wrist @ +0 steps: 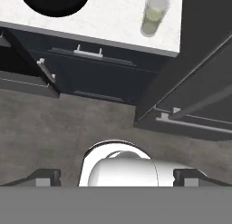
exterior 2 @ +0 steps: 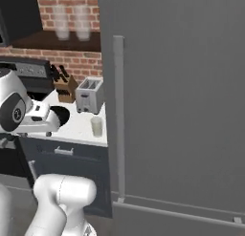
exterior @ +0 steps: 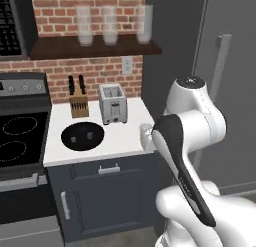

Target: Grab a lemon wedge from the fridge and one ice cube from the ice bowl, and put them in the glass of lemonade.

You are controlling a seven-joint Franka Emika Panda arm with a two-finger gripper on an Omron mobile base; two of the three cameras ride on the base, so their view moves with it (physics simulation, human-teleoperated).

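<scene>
The dark grey fridge stands shut, its long light-grey bar handle on the left edge of the door; the lemon wedge is hidden inside. The black ice bowl sits on the white counter and holds two small pale ice cubes. The glass of lemonade stands near the counter's right end, next to the fridge. In the hand view my gripper is open and empty, looking down at the floor in front of the cabinet, with the glass and the bowl far ahead of it.
A silver toaster and a knife block stand at the back of the counter. A stove adjoins it on the left. Frosted glasses line the shelf above. Below the counter are dark cabinet drawers.
</scene>
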